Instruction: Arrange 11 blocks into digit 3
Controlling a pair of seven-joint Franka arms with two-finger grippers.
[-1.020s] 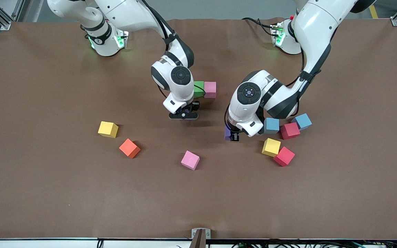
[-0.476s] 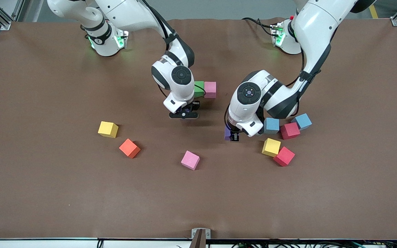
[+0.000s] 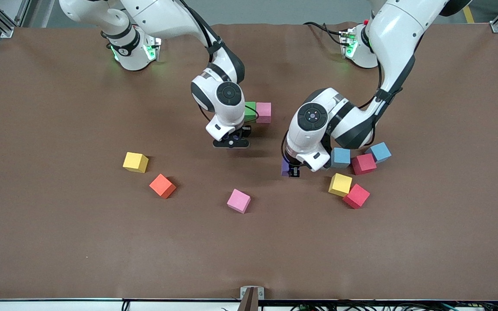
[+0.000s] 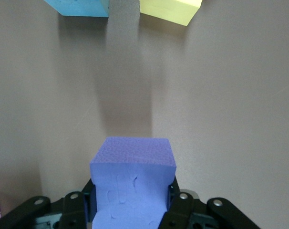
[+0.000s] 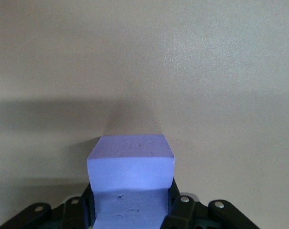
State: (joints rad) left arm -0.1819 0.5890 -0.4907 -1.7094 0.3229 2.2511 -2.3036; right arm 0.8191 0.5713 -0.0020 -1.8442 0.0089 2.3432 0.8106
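Observation:
My right gripper point(image 3: 231, 143) is shut on a purple block point(image 5: 131, 174) and hangs low over the table beside the green block point(image 3: 249, 111). That green block touches a pink block point(image 3: 263, 112). My left gripper point(image 3: 292, 171) is shut on another purple block point(image 3: 285, 167), also seen as the purple block point(image 4: 132, 183) in the left wrist view, held well above the table near a blue block point(image 3: 340, 157). Each wrist view shows its gripper, right point(image 5: 131, 198) and left point(image 4: 132, 198), with fingers pressed on the cube's sides. No digit 3 figure shows.
Loose on the table lie a yellow block point(image 3: 135, 162), an orange block point(image 3: 162, 186) and a pink block point(image 3: 238, 201). Toward the left arm's end cluster a red block point(image 3: 363, 164), a second blue block point(image 3: 380, 152), a yellow block point(image 3: 340, 184) and another red block point(image 3: 356, 196).
My right gripper has crept slightly toward the green block with its purple block. The left gripper has hardly moved.

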